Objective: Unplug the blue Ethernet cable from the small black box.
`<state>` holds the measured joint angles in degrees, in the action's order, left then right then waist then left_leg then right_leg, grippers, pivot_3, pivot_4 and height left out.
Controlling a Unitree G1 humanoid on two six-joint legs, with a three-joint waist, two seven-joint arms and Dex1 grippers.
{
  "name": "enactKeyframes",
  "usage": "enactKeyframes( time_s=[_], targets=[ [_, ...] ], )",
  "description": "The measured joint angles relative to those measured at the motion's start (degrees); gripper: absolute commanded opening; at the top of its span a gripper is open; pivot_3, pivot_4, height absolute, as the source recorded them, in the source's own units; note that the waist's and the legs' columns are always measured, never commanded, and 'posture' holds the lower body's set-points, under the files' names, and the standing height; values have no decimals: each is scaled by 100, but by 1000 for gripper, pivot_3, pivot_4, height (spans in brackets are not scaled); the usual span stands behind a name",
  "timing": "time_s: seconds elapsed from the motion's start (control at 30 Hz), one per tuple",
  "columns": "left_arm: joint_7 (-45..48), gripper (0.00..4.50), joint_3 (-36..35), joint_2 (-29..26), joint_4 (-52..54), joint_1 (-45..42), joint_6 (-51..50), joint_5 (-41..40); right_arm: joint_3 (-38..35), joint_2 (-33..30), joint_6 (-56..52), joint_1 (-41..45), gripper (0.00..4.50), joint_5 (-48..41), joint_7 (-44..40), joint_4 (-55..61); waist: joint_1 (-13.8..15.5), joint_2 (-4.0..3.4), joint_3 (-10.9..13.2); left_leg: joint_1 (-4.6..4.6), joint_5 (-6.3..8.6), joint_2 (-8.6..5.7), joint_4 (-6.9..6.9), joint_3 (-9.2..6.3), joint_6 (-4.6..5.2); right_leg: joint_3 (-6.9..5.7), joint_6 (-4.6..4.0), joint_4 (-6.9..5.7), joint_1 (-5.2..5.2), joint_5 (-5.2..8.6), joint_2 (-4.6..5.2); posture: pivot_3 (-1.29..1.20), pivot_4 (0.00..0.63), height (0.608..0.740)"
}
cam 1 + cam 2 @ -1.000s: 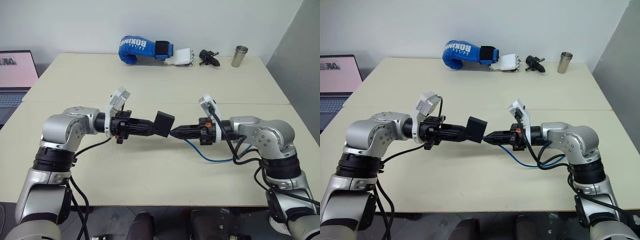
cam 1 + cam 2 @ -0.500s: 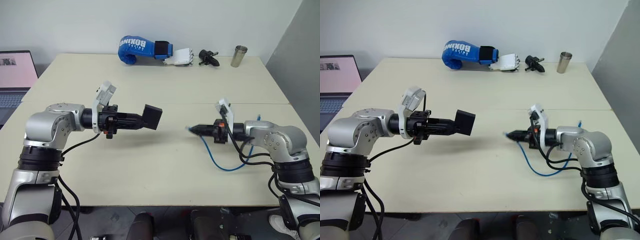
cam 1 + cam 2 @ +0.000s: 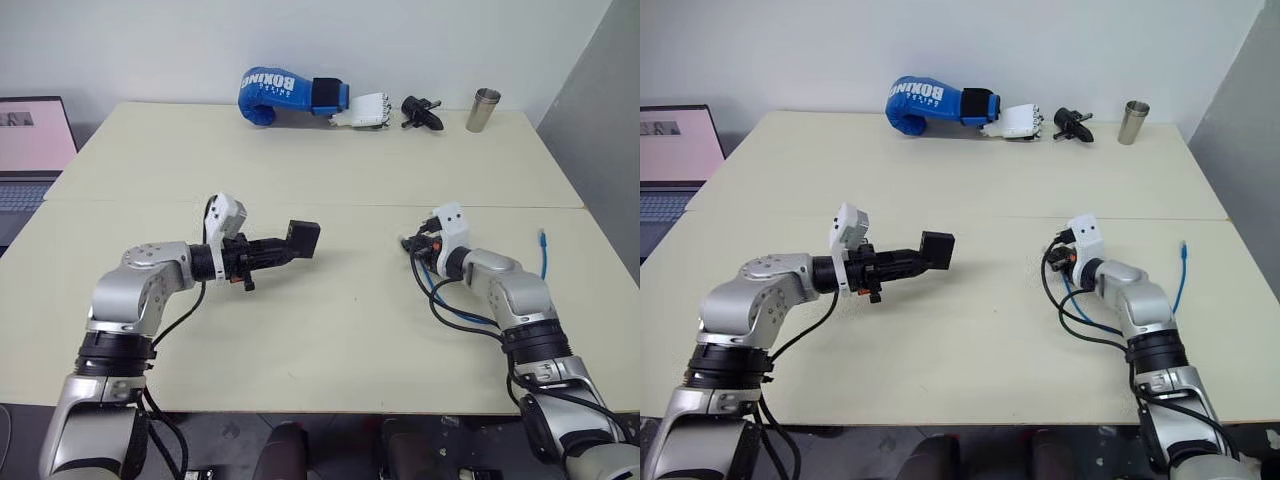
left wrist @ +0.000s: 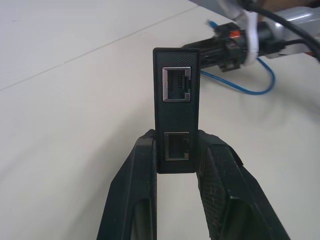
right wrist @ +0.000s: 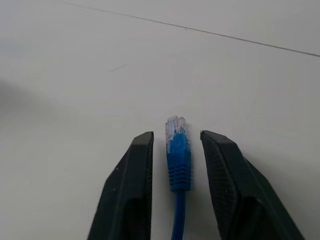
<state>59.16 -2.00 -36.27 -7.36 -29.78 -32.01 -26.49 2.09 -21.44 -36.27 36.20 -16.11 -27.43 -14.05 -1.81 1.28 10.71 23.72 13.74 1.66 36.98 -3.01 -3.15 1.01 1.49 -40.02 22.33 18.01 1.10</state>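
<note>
The left end effector (image 4: 177, 155) is clamping the small flat matte black plastic box (image 4: 176, 111) by its lower edge, holding it clear above the pale cream table (image 3: 330, 330) with both of its ports empty. The thin bright blue Ethernet cable (image 3: 470, 312) is lying looped on the table beside the right arm, well apart from the box. Its clear plug (image 5: 177, 131) is sitting between the parted fingers (image 5: 134, 170) of the right end effector (image 5: 176, 142), with a gap on each side, so it looks released. Judging from this, the unplugging looks done. The remaining risks are the box slipping from its narrow edge grip, and the right arm dragging the loose cable if it snags on the black robot wires (image 3: 440, 300) when pulling away.
</note>
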Motion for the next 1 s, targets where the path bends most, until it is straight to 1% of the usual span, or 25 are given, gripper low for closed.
enactKeyframes(
  time_s=[0.07,0.17,0.27,0.33,0.43,0.57,0.7,0.83,0.9,0.97,1.0],
  targets=[
    [-239,777,-75,111,-36,0,214,108,-43,-57,-76,-25,2809,-86,-80,294,4,0,0,0,0,0,-1,-2,0,-1,0,0,0,0,0,0,150,740],
    [-1106,776,-296,396,-446,-27,1042,570,-22,-190,-252,-147,3406,-274,-406,1159,1,0,-1,0,0,2,-1,-4,0,-3,0,2,0,0,-2,0,150,740],
    [-2163,776,-519,709,-1127,-27,2064,1142,286,-166,-454,-294,3420,-560,-794,2179,-28,-2,-2,-4,0,4,-1,-3,1,0,0,-1,0,0,-1,0,150,740],
    [-2583,776,-533,826,-1447,-14,2492,1369,503,-64,-491,-300,3420,-595,-884,2468,-19,-2,-2,-4,1,3,-1,-6,1,-4,0,-2,-1,0,-1,0,150,740],
    [-3223,776,-525,944,-2214,28,3272,1796,973,-15,-462,-310,3420,-535,-1005,2763,11,0,-2,-2,0,-5,3,-7,1,-7,4,-2,-3,-2,4,0,150,740],
    [-3611,775,-643,1188,-3062,-57,3926,1890,1329,-16,-406,-333,3420,-332,-1045,2789,70,5,-5,3,0,-12,11,-11,0,-13,8,1,-7,-5,10,0,150,740],
    [-3713,775,-774,1337,-3530,-303,4021,1828,1411,44,-422,-330,3420,-298,-1034,2786,81,5,-6,-4,-1,-10,10,-14,1,-16,10,-4,-11,-6,8,0,150,740],
    [-3648,775,-825,1304,-3760,-323,4095,1817,1397,28,-438,-325,3420,-290,-1012,2786,41,5,-6,-37,-1,-8,3,-12,2,-14,10,-10,-33,-6,4,0,150,740],
    [-3634,1476,-851,1281,-3841,-326,4100,1830,1394,6,-451,-325,3420,-289,-1008,2786,20,3,-7,-59,-1,-7,-1,-11,2,-12,10,-10,-54,-6,3,0,150,740],
    [-3599,1875,-860,1259,-3901,-342,4010,1829,1392,-1,-454,-325,3420,-289,-1008,2789,12,-1,-9,-89,0,-7,-6,-11,2,-12,10,-4,-86,-5,3,0,150,740],
    [-3587,2142,-863,1238,-3949,-355,3979,1830,1385,-9,-454,-325,3420,-289,-1008,2791,7,-7,-13,-95,0,-7,-6,-9,2,-11,10,-3,-92,-5,2,0,150,740]
  ],
)
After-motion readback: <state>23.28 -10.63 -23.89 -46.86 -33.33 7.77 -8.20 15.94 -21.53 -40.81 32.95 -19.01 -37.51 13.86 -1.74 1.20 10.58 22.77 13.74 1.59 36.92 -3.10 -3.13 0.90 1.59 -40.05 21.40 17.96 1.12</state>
